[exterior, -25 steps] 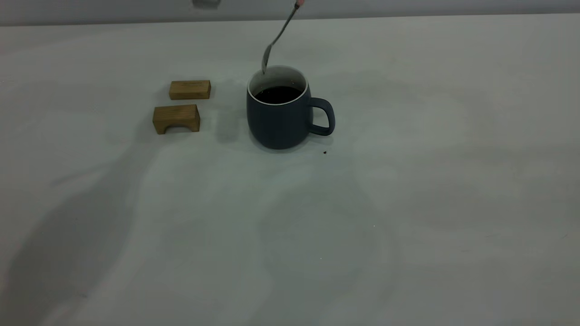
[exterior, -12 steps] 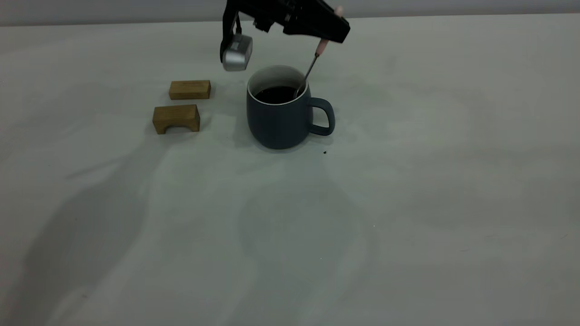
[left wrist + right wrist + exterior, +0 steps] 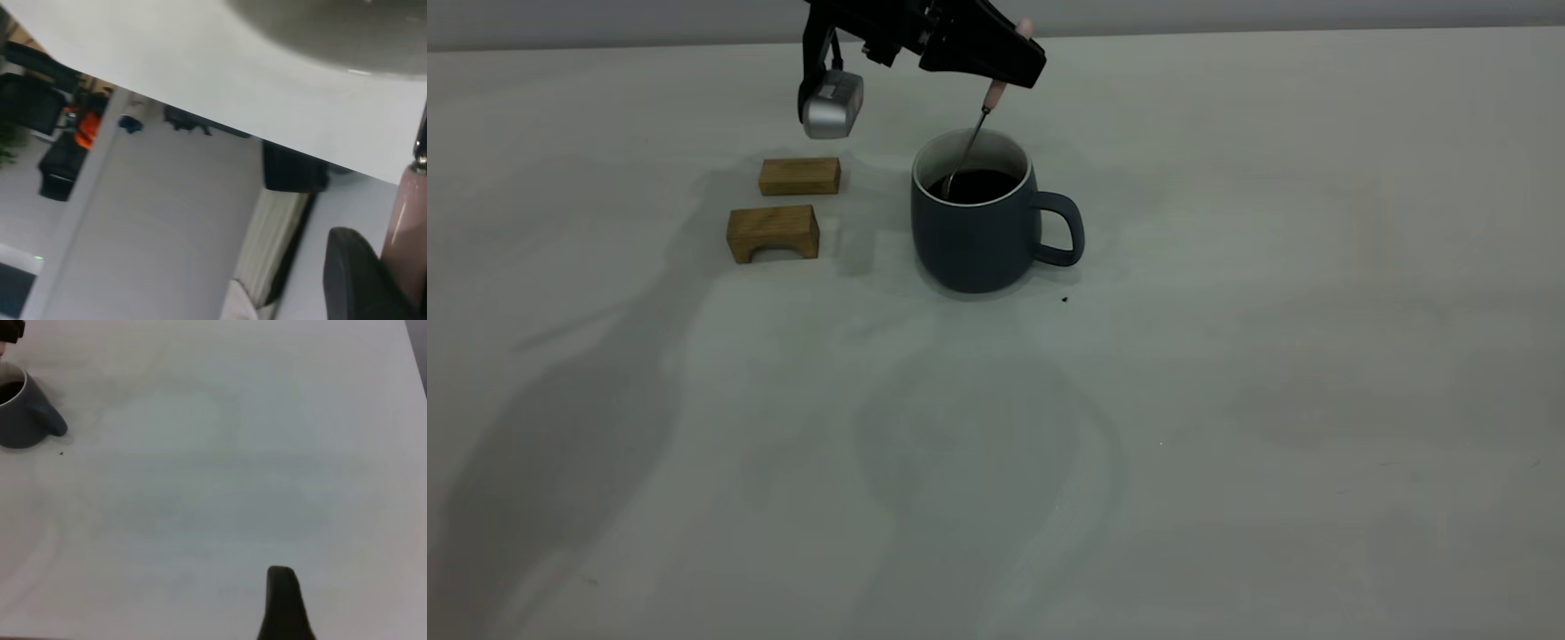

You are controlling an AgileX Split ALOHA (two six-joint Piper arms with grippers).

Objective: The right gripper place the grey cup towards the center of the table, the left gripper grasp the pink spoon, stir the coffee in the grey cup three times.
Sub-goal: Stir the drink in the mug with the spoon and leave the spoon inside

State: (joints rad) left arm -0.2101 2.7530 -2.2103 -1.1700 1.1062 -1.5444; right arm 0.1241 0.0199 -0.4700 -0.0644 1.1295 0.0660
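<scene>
The grey cup (image 3: pixel 974 240) stands upright near the middle of the table (image 3: pixel 1227 373), handle pointing right, with dark coffee (image 3: pixel 985 184) inside. My left gripper (image 3: pixel 1007 69) hangs above and behind the cup's rim, shut on the pale pink handle of the pink spoon (image 3: pixel 992 92). The spoon slants down to the left and its bowl dips into the coffee at the cup's left side. In the left wrist view the pink handle (image 3: pixel 408 220) lies against one black finger (image 3: pixel 353 280). My right gripper (image 3: pixel 283 603) is parked far to the right of the cup (image 3: pixel 17 427), out of the exterior view.
Two tan wooden blocks lie left of the cup, a flat one (image 3: pixel 799 175) and an arched one (image 3: pixel 773 233). A tiny dark speck (image 3: pixel 1064 299) sits by the cup's base. The left arm's silver camera (image 3: pixel 831 104) hangs above the blocks.
The left gripper came down into view and then shifted left. The spoon's bowl went from above the far rim into the coffee, and swept from the cup's right side to its left.
</scene>
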